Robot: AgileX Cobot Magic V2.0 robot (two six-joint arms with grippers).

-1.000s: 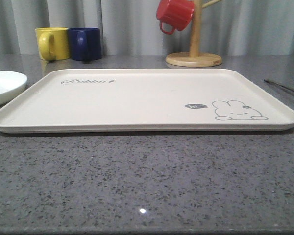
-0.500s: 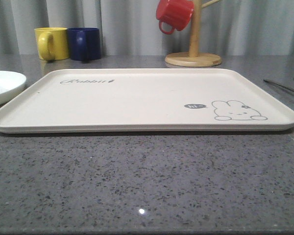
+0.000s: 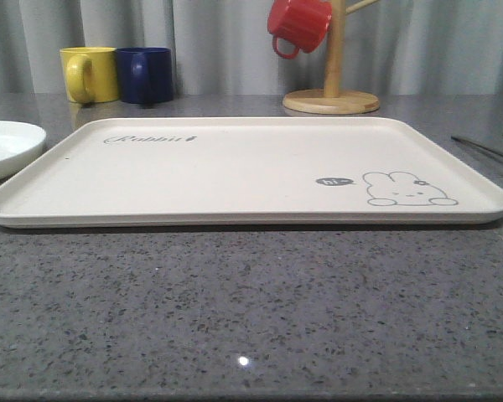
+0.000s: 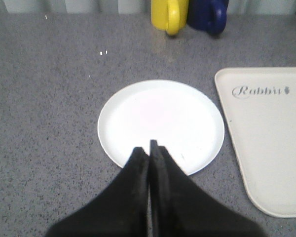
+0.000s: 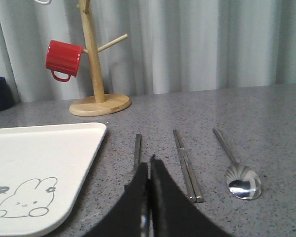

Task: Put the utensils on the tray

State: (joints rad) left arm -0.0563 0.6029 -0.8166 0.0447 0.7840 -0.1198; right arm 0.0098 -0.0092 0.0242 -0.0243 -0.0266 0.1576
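The cream tray (image 3: pixel 235 167) lies bare on the grey speckled surface (image 3: pixel 251 310). Beside its rabbit-drawing end, all resting on the surface, are a handle that is probably the fork (image 5: pixel 137 147), its tines hidden behind the right claw (image 5: pixel 149 165), then the chopsticks (image 5: pixel 186 165) and the spoon (image 5: pixel 237 173). The right claw is pressed together just above the fork. The left claw (image 4: pixel 149 148), also pressed together and holding nothing, hovers over the white plate (image 4: pixel 160 123).

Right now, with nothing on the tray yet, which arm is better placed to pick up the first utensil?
Right. Its gripper hangs just short of the chopsticks, spoon and a third handle beside the tray; the left gripper is over the white plate.
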